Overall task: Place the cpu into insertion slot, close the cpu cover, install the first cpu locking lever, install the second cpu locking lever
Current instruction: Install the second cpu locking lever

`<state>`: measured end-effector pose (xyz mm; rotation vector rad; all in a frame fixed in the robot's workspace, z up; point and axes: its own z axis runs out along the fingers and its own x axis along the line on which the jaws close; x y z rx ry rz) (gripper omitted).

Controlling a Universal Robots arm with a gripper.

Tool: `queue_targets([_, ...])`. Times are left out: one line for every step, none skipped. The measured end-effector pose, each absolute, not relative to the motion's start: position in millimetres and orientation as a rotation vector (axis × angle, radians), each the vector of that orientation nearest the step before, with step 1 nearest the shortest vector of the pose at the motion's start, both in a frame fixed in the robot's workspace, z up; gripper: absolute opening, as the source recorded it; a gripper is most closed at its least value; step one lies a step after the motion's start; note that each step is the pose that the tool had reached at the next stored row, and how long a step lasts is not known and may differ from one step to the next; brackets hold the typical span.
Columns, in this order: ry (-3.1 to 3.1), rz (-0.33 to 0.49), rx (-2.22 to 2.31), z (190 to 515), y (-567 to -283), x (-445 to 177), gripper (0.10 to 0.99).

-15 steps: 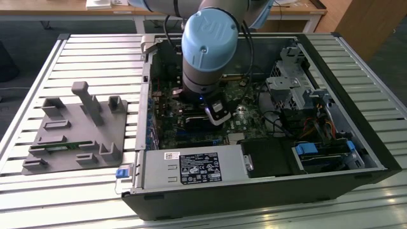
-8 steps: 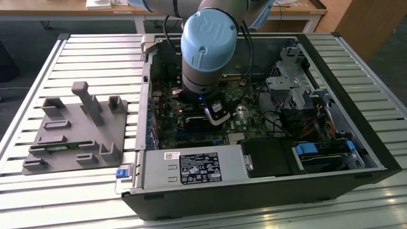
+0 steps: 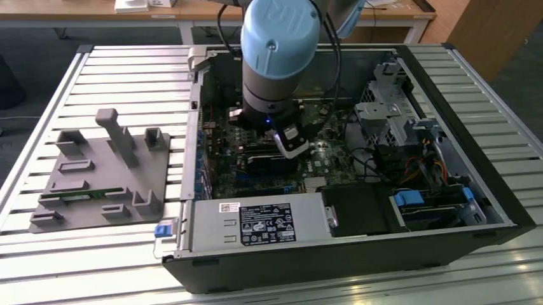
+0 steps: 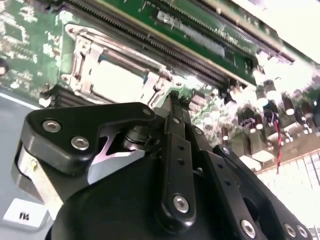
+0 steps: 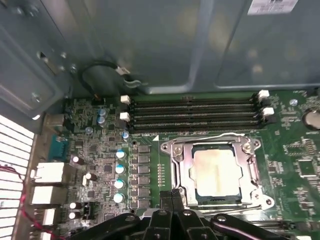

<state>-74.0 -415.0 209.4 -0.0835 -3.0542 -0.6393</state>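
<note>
slatted table [image 3: 51,95] | open computer case [image 3: 339,254] | grey fixture block [image 3: 102,178]

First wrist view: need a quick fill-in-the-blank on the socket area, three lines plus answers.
1. The cpu cover lies ___ over the cpu, which shows through its window.
2. The long empty memory slots beside the cover number ___.
3. The pincer is at the cover's near edge with its fingertips ___.

Answers: closed; four; shut
</note>
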Motion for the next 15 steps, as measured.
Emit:
queue_targets([-3.054,-0.639,-0.084,212.7,-414.9,-74.0,0.11])
queue_targets([-3.054,-0.64,-0.083,216.0,-414.8,-74.0,0.11])
queue_targets([-3.054,-0.639,-0.084,219.5,-414.8,-74.0,0.11])
queue_targets([-3.054,-0.64,-0.083,223.0,-414.8,-74.0,0.11])
queue_targets([-3.054,-0.64,-0.083,226.8,-414.7,-74.0,0.11])
queue_targets([-3.054,-0.639,-0.084,230.3,-414.7,-74.0,0.11])
queue_targets([-3.054,-0.639,-0.083,233.9,-414.7,-74.0,0.11])
queue_targets([-3.054,-0.639,-0.083,236.5,-414.7,-74.0,0.11])
queue_targets([-3.054,-0.639,-0.084,238.1,-414.7,-74.0,0.11])
queue_targets([-3.054,-0.64,-0.083,238.8,-414.7,-74.0,0.11])
queue_targets([-3.055,-0.64,-0.083,239.2,-414.7,-74.0,0.11])
queue_targets([-3.055,-0.64,-0.083,239.2,-414.6,-74.0,0.11])
queue_targets([-3.055,-0.64,-0.083,239.2,-414.6,-74.0,0.11])
queue_targets([-3.055,-0.64,-0.083,239.2,-414.6,-74.0,0.11])
queue_targets([-3.055,-0.64,-0.083,239.2,-414.7,-74.0,0.11])
